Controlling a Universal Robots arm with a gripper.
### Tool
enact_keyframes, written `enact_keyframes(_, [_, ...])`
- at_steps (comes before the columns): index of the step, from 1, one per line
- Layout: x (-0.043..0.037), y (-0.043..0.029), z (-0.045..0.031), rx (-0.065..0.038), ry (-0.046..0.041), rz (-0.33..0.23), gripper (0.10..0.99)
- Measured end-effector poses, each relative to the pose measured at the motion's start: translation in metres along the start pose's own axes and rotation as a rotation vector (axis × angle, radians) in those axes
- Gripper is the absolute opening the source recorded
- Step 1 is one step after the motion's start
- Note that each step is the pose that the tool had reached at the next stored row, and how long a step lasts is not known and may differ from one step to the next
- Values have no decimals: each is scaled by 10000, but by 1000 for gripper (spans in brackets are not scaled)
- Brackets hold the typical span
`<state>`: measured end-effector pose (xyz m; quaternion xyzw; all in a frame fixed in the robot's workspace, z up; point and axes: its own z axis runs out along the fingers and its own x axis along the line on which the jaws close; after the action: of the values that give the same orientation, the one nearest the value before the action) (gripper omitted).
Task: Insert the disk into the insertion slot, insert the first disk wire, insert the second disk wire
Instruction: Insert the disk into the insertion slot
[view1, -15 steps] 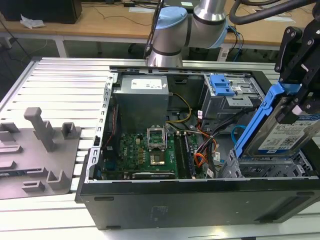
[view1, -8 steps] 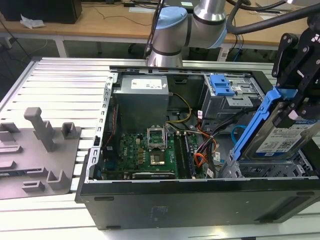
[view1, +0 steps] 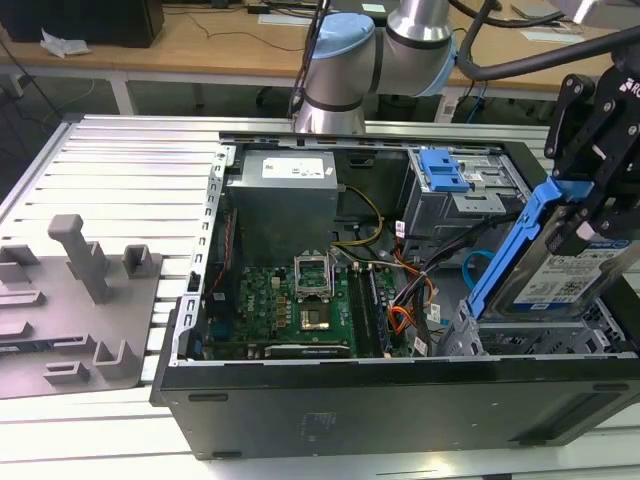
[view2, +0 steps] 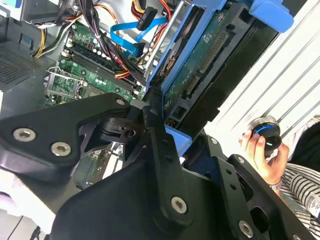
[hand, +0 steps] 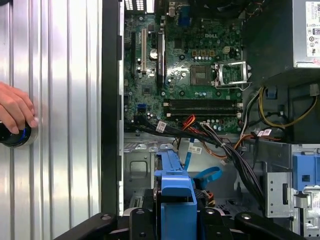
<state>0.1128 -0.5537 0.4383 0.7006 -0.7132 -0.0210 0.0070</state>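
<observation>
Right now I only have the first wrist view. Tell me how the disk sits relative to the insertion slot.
Observer: In the exterior view the disk hangs tilted, its lower end at the insertion slot, not seated.
Operator: Report the grip.
Observer: The gripper clamps the disk's raised end.
Operator: Check the second disk wire.
Observer: In the second wrist view the second disk wire curves in a loop, its connector not plugged into the disk.

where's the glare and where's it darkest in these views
First wrist view: bright streaks of glare on the ribbed table by the hand, darkest at the black gripper fingers. Second wrist view: the table is washed out nearly white. Exterior view: even light, the tilted disk clearly lit, the case wall dark.
</observation>
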Motion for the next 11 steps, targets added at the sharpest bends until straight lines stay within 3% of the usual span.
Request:
enact_keyframes(6, [3,-6,162,0,1,0,365])
enact_keyframes(11, [4,-9,226,0,1,0,365])
